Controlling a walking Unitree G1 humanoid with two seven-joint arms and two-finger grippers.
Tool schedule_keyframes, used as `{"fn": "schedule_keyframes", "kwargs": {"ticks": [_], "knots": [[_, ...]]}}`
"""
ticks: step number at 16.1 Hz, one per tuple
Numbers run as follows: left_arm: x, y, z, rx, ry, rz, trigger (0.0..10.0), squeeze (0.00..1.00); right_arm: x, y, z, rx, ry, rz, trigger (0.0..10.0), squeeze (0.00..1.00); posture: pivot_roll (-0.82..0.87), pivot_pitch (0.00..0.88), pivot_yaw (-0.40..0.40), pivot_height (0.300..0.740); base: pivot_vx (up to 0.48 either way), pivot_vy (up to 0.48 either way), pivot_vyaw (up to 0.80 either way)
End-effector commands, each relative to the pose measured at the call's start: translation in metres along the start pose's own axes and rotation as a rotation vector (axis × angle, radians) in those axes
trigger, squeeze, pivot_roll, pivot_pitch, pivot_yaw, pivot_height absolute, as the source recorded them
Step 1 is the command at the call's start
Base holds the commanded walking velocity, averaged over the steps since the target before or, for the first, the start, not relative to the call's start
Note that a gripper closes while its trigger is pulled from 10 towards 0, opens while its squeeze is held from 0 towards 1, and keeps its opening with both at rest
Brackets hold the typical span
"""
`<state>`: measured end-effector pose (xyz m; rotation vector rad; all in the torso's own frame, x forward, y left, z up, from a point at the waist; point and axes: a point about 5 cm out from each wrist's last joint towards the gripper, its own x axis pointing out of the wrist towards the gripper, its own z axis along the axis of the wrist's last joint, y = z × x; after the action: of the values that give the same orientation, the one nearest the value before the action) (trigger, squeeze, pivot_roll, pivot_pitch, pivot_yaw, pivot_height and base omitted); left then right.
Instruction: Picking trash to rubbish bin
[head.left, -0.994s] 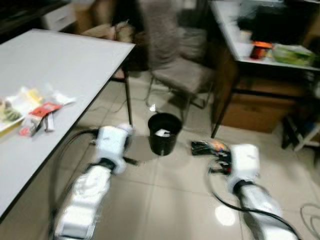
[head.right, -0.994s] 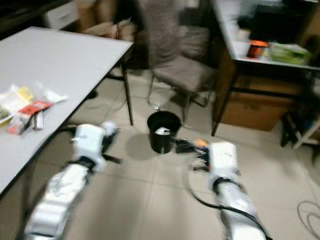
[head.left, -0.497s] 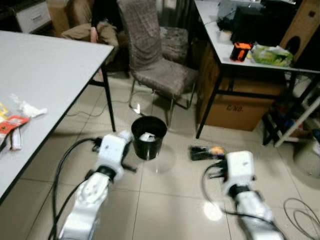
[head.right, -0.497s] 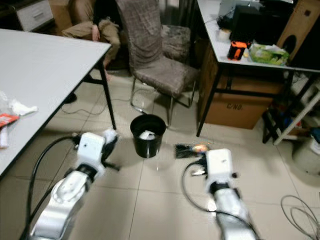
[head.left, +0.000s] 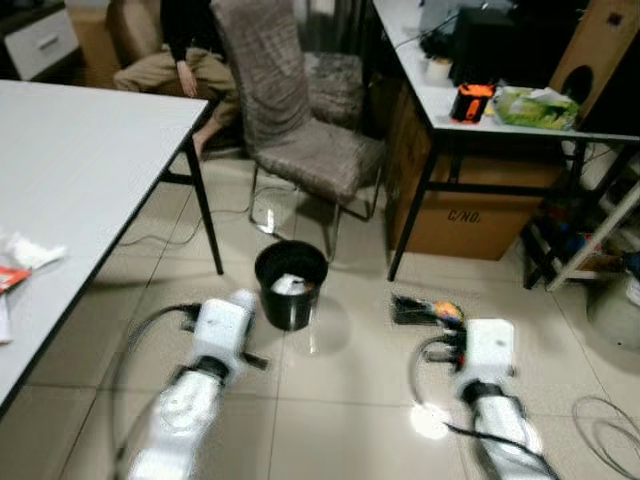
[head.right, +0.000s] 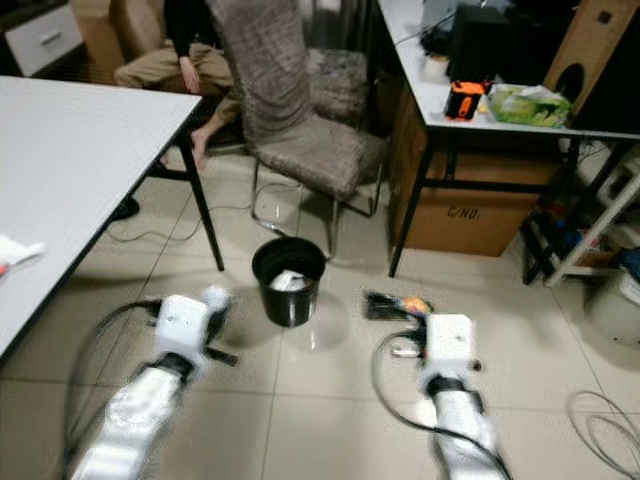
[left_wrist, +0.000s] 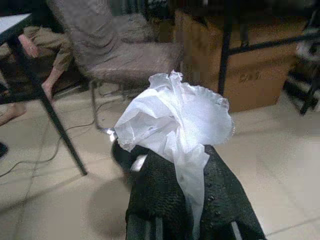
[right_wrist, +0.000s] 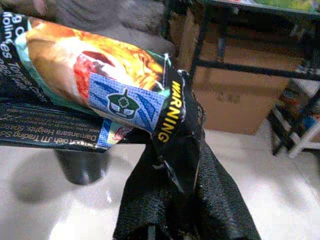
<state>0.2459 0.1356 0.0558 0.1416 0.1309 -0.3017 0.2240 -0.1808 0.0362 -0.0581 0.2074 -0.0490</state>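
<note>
A black rubbish bin (head.left: 290, 298) stands on the tiled floor with a white scrap inside, between my two arms and slightly ahead. My left gripper (left_wrist: 186, 159) is shut on a crumpled white tissue (left_wrist: 174, 114), which shows just left of the bin as a white tuft (head.left: 241, 299). My right gripper (right_wrist: 172, 150) is shut on a black snack wrapper (right_wrist: 85, 82) with an orange picture. That wrapper (head.left: 424, 310) hangs over the floor right of the bin.
A grey table (head.left: 90, 150) with more wrappers (head.left: 18, 262) runs along the left. Behind the bin stands a covered chair (head.left: 295, 120), with a person seated further back (head.left: 180, 65). A desk (head.left: 470, 105) over a cardboard box (head.left: 470, 215) stands right. Cables (head.left: 600, 425) lie on the floor.
The camera has swung, sliding the table off to the left; the bin now sits closer between my arms. Both grippers still hold their trash.
</note>
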Motion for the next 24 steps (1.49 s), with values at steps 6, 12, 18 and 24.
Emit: {"fn": "schedule_keyframes", "kwargs": {"ticks": [6, 12, 18, 24], "knots": [[0.002, 0.011, 0.000, 0.032, -0.016, 0.011, 10.0, 0.00, 0.010, 0.009, 0.004, 0.029, -0.032, 0.046, 10.0, 0.00, -0.15, 0.014, -0.032, 0.740, 0.366, 0.000, 0.00], [0.004, 0.013, 0.000, 0.035, -0.024, 0.015, 10.0, 0.00, 0.009, 0.005, 0.000, 0.027, -0.024, 0.055, 10.0, 0.00, -0.15, 0.017, -0.028, 0.740, 0.379, 0.000, 0.00], [0.008, 0.011, 0.000, 0.041, -0.028, -0.009, 10.0, 0.00, 0.008, 0.007, -0.002, 0.036, -0.016, 0.057, 10.0, 0.00, -0.16, 0.000, -0.012, 0.740, 0.381, 0.000, 0.00], [0.011, 0.013, 0.001, 0.047, -0.034, -0.014, 10.0, 0.00, 0.008, 0.009, -0.005, 0.038, -0.004, 0.074, 10.0, 0.00, -0.16, 0.000, -0.007, 0.740, 0.381, 0.000, 0.00]]}}
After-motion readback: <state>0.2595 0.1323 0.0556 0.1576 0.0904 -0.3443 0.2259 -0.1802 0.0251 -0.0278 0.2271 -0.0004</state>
